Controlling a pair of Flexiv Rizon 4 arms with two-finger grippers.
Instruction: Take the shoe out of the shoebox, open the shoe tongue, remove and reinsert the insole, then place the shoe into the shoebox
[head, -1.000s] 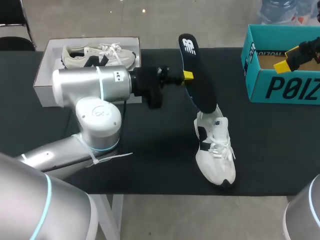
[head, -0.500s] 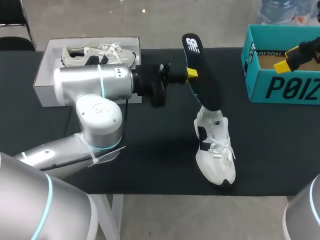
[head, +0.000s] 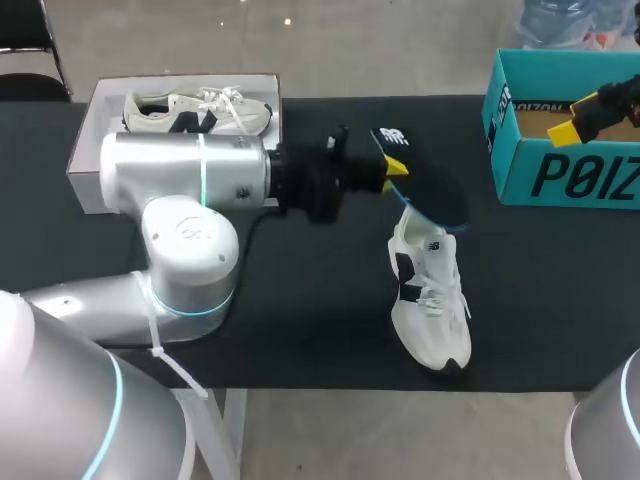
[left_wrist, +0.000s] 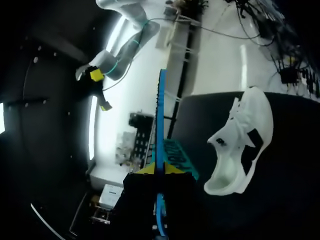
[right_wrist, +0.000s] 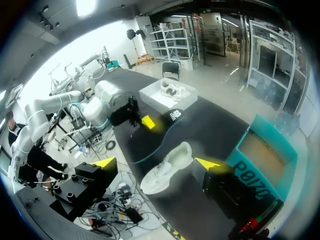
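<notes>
The insole (head: 430, 190) overhangs the shoe (head: 432, 310) heel; toe unobstructed.

Head camera: fixed, high, behind the robot, looking down on the desk (head: 300, 330). The white shoe (head: 430, 305) is at middle distance.

Left wrist camera: low, close behind the left claw (left_wrist: 160, 170), facing along the insole (left_wrist: 161, 115) gripped there, seen edge-on. The shoe (left_wrist: 240, 145) is near, off to one side.

Right wrist camera: well above and far from the shoe (right_wrist: 167, 167), looking past the right claw (right_wrist: 156, 163) and its spread tips over the whole desk.

Shared: all three see the shoe. Head and right wrist also share the left arm (head: 190, 180), the teal shoebox (head: 560, 175) and the white box (head: 95, 150).
</notes>
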